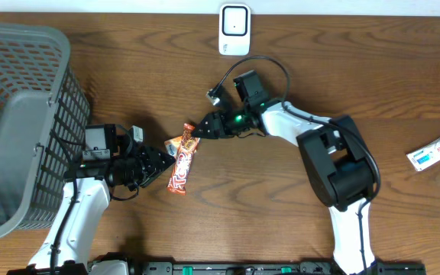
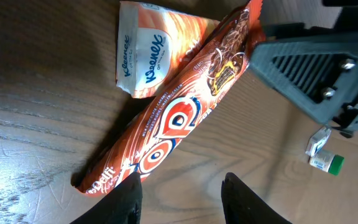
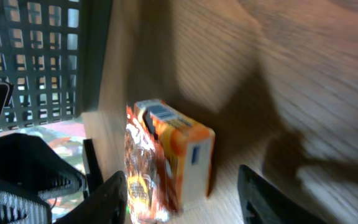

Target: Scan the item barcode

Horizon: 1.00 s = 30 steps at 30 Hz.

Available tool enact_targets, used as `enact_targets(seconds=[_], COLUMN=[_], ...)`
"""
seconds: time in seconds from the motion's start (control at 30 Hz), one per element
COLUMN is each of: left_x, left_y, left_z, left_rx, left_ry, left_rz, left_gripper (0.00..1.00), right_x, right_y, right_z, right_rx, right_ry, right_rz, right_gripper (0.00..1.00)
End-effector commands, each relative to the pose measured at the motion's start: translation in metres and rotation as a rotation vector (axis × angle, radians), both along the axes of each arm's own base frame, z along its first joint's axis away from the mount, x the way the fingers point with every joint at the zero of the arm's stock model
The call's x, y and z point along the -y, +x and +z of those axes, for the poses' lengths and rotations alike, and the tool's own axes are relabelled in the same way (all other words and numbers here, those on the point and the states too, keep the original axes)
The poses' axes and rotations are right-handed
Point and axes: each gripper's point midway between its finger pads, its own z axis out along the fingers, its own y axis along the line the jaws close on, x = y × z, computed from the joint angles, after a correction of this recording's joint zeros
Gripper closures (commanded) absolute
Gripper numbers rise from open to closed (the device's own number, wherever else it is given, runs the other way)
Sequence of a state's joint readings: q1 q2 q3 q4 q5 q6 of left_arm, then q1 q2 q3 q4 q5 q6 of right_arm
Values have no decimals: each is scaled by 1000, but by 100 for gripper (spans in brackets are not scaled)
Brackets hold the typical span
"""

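Lying on the table [image 1: 243, 206] in the overhead view, the bar [image 1: 180, 168] overlaps a tissue pack [image 1: 173, 143], between the left gripper [image 1: 161, 162] and the right gripper [image 1: 196, 131]. Left wrist: fingers [image 2: 122, 202] apart and empty, bar just ahead. Right wrist, blurred: fingers [image 3: 107, 199] spread around the bar's end and the pack, not clamped.

Basket [image 1: 21, 114]: grey mesh, at table's left edge.
Carton [image 1: 432, 152]: white, lying flat, far right.
Table [image 1: 128, 69]: dark wood grain.
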State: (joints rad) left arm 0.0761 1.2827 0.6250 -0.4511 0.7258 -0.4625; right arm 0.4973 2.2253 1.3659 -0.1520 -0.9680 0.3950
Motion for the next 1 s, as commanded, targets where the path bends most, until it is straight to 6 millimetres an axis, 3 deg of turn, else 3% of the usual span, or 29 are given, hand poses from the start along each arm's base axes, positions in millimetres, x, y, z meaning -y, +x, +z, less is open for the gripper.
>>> enact_targets(seconds=[0.0,0.37,0.63,0.83,0.97], left_x=[-3,-7,-7,-7,-7], left_y=[5,6,6,6,6], left_z=[6,3,3,3,3], left_rx=[36,33,33,34,46], left_ry=[23,47,47,47,55], left_rz=[-9,1,1,0,-16], left_gripper=[57,57,57,57,57], right_x=[-13,-20,-29,-19,6], right_y=[-6,-4,-5,23,43], right_z=[12,14,26,74,109], right_rx=[-37,-13,19,130,274], right_ry=[60,71,118,129,-8], right_rz=[24,22,58,20,-32], right_gripper=[57,99,98,98,98])
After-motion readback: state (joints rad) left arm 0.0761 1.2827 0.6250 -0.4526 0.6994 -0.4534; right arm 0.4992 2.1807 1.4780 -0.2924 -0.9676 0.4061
